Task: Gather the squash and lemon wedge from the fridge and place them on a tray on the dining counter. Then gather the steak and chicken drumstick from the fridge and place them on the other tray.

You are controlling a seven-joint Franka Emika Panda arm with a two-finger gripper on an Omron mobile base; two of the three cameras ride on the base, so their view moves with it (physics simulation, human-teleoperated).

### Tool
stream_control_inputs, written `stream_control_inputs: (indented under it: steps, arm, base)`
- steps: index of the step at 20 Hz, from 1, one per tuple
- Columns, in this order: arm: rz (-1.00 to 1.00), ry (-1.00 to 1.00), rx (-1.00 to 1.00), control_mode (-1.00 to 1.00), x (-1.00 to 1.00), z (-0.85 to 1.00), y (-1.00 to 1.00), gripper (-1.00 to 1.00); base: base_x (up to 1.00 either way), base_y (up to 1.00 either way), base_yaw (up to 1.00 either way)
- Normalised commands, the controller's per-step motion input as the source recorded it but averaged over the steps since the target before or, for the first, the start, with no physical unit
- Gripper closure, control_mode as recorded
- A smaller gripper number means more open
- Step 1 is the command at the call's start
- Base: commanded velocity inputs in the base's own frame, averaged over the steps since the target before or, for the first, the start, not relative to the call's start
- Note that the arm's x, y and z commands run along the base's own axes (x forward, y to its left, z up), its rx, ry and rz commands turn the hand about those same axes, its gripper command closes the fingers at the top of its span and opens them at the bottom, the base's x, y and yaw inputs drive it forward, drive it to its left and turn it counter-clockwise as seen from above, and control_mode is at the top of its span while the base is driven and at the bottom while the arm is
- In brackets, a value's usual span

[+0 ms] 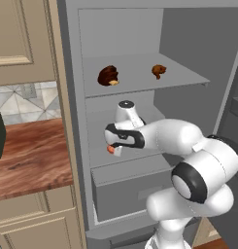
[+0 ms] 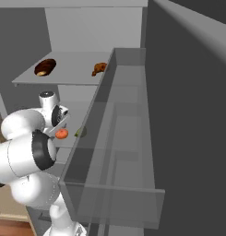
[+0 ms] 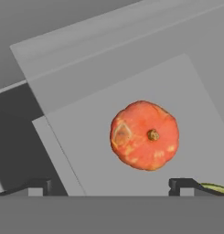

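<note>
Reaching into the open fridge (image 1: pixel 140 44), the arm hangs over the middle shelf, hand turned down at the produce there.

Item, far left in the left base view: a reddish-brown wood-grain worktop (image 1: pixel 33 155) beside the fridge wall, under beige cabinets (image 1: pixel 18 34).

Item, upper shelf (image 1: pixel 183 78): steak (image 1: pixel 108 76), dark brown, at the left; chicken drumstick (image 1: pixel 159 71), smaller, well apart to its right. Both lie flat, probably kept for the second tray.

Item, middle shelf: squash (image 3: pixel 144 135), orange-red, round and squat, so no clear long axis; its stem end points up toward the hand camera. It sits flat on the shelf, untouched, which suits a grasp from above.

Item, just right of the squash in the right base view: lemon wedge (image 2: pixel 80 132), yellow-green, small; which way it points is too small to tell.

Item, gripper (image 3: pixel 111 185): jaws spread wide and empty, above the squash, one fingertip to each side of it in the hand view. Judged step: lowering onto the squash, first of four pickups.
</note>
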Motion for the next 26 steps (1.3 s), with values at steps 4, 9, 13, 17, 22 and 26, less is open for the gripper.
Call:
stream_control_inputs:
  steps: [4, 9, 13, 17, 22, 26]
  arm:
    - [0.00, 0.02, 0.00, -1.00, 0.17, -0.15, 0.00, -1.00]
    - [0.00, 0.04, 0.00, -1.00, 0.16, -0.18, 0.00, -1.00]
    - [0.00, 0.04, 0.00, -1.00, 0.19, -0.14, 0.00, -1.00]
    - [0.00, 0.02, 0.00, -1.00, 0.17, -0.15, 0.00, -1.00]
    - [0.00, 0.02, -0.01, -1.00, 0.13, -0.18, 0.00, -1.00]
    - [0.00, 0.00, -0.01, -1.00, 0.11, -0.19, 0.00, -1.00]
  base:
    - [0.00, 0.00, 0.00]
    - [0.00, 0.00, 0.00]
    - [0.00, 0.00, 0.00]
    - [0.00, 0.00, 0.00]
    - [0.00, 0.00, 0.00]
    - [0.00, 0.00, 0.00]
